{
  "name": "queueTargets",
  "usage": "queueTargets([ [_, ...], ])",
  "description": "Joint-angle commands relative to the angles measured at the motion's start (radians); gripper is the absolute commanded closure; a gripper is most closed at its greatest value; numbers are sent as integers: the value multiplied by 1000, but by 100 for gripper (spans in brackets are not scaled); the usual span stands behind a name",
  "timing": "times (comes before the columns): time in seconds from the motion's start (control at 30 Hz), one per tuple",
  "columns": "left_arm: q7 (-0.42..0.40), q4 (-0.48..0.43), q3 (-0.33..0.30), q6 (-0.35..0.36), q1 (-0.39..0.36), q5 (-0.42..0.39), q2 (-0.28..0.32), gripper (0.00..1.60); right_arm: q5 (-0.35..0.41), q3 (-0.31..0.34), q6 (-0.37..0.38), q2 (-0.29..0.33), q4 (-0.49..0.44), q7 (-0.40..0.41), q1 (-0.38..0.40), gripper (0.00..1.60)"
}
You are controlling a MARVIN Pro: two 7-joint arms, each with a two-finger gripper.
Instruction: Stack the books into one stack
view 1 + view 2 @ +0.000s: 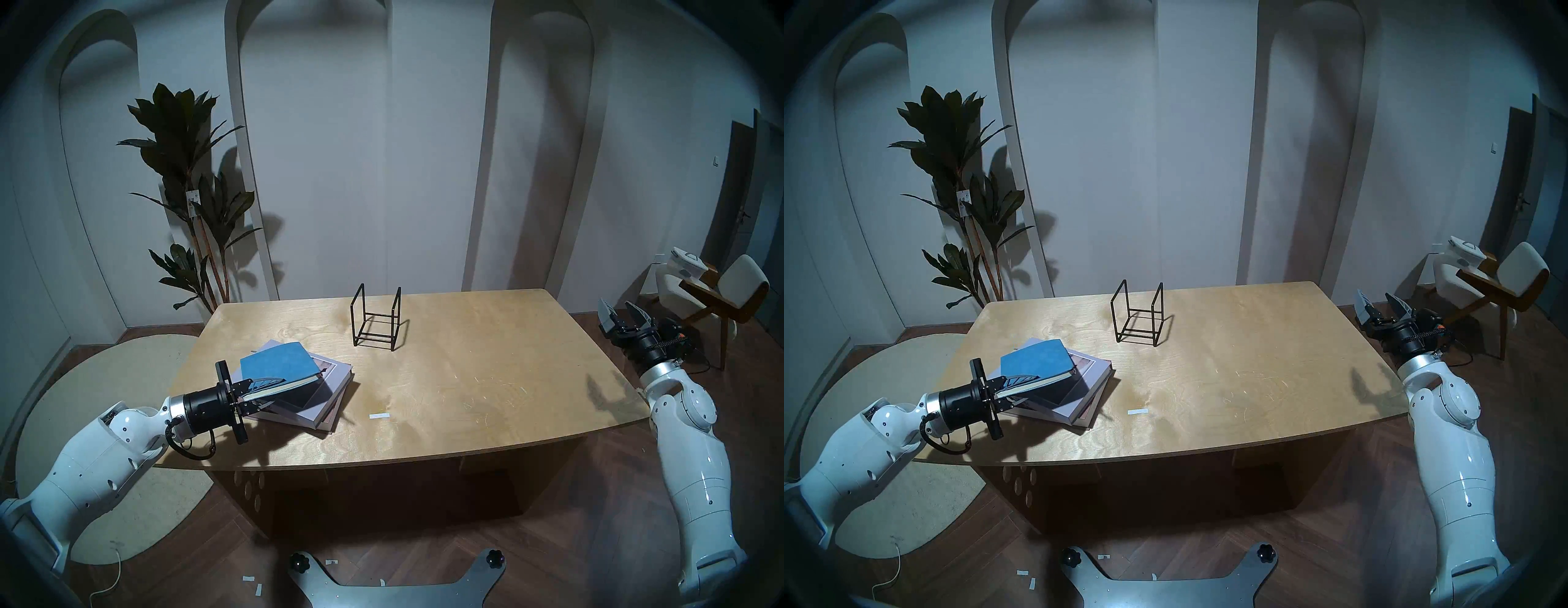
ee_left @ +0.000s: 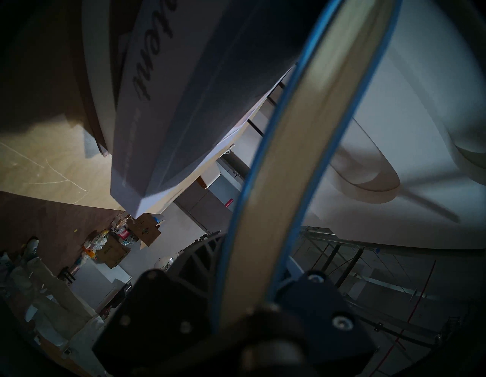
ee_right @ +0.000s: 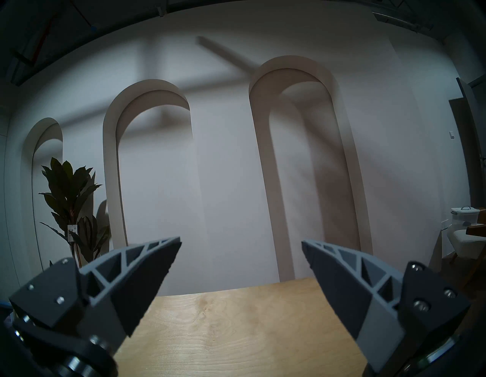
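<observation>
- Left gripper [image 1: 271, 388] is clamped on the near edge of the blue book [image 1: 280, 365], one finger over the cover, one under; lower left of the head view.
- Blue book sits tilted above the pile, near edge raised in the jaws. Whether its far corner touches the grey book [image 1: 292, 403] I cannot tell.
- Left wrist view: blue book's page edge [image 2: 284, 184] runs up the middle of the frame between the gripper's fingers; blue covers on both sides.
- Same view, upper left: grey book [image 2: 147, 110] with "...tent" lettering readable, lying on the brown book.
- Grey book lies flat on the brown book [image 1: 329, 373], skewed against it so the corners stick out. Grey book's photo cover shows at the far right corner of the pile.
- Pile is on the left part of the table [image 1: 466, 382], centre-left of the head frame.
- Wire rack [image 1: 375, 316] stands upright in the upper middle of the table, well apart from the pile. Nothing in it.
- White tape strip [image 1: 379, 415] on the table just right of the pile.
- Right gripper [image 1: 620, 316] is off the table's right edge, fingers spread wide, holding nothing. Right wrist view confirms: right gripper [image 3: 240, 248] with only wall and table corner between the fingers.
- Plant [image 1: 186, 170] behind the table's left corner, chair [image 1: 721, 297] at far right.
</observation>
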Motion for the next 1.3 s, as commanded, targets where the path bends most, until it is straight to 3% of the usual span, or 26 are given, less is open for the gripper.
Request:
queueTargets([
  [0.0, 51, 57, -21, 0, -66, -2, -23, 160, -2, 5, -10, 2, -18, -3, 9, 0],
  [0.03, 57, 60, -24, 0, -67, -2, -24, 160, -2, 5, -10, 2, -18, -3, 9, 0],
  [0.07, 72, 62, -26, 0, -71, -2, -24, 107, -2, 5, -10, 2, -18, -3, 9, 0],
  [0.1, 78, 65, -28, 0, -73, -2, -26, 64, -2, 5, -10, 2, -18, -3, 9, 0],
  [0.13, 89, 66, -29, 0, -75, -2, -27, 0, -2, 5, -10, 2, -18, -3, 9, 0],
  [0.23, 156, 48, -18, 0, -89, -5, 5, 0, -1, 5, -10, 2, -17, -3, 10, 0],
  [0.63, 283, 32, -17, 0, -171, -49, 78, 0, -1, 5, -10, 2, -17, -2, 10, 0],
  [0.8, 311, 16, 11, 0, -165, -130, 106, 0, -2, 5, -10, 2, -18, -3, 10, 0],
  [0.87, 309, -34, 67, 0, -133, -199, 146, 0, -2, 5, -11, 2, -18, -4, 9, 0],
  [0.9, 308, -56, 79, -60, -116, -200, 159, 0, -2, 5, -11, 2, -18, -4, 9, 0],
  [0.93, 308, -56, 79, -60, -116, -200, 159, 0, -2, 5, -11, 2, -18, -4, 9, 0],
  [0.97, 305, -65, 111, -103, -98, -195, 175, 0, -2, 5, -10, 2, -18, -3, 10, 0],
  [1.07, 258, -46, 135, -112, -70, -224, 169, 0, -1, 4, -9, 3, -17, -2, 10, 0],
  [1.1, 267, -74, 161, -161, -51, -265, 183, 0, -1, 4, -10, 3, -17, -3, 10, 0],
  [1.17, 260, -79, 164, -167, -40, -283, 180, 0, -1, 4, -9, 3, -17, -2, 10, 0],
  [1.2, 241, -109, 165, -213, -21, -360, 179, 0, -1, 4, -9, 3, -17, -2, 10, 0],
  [1.27, 224, -154, 156, -260, -13, -429, 164, 0, 0, 4, -9, 3, -16, -2, 10, 0],
])
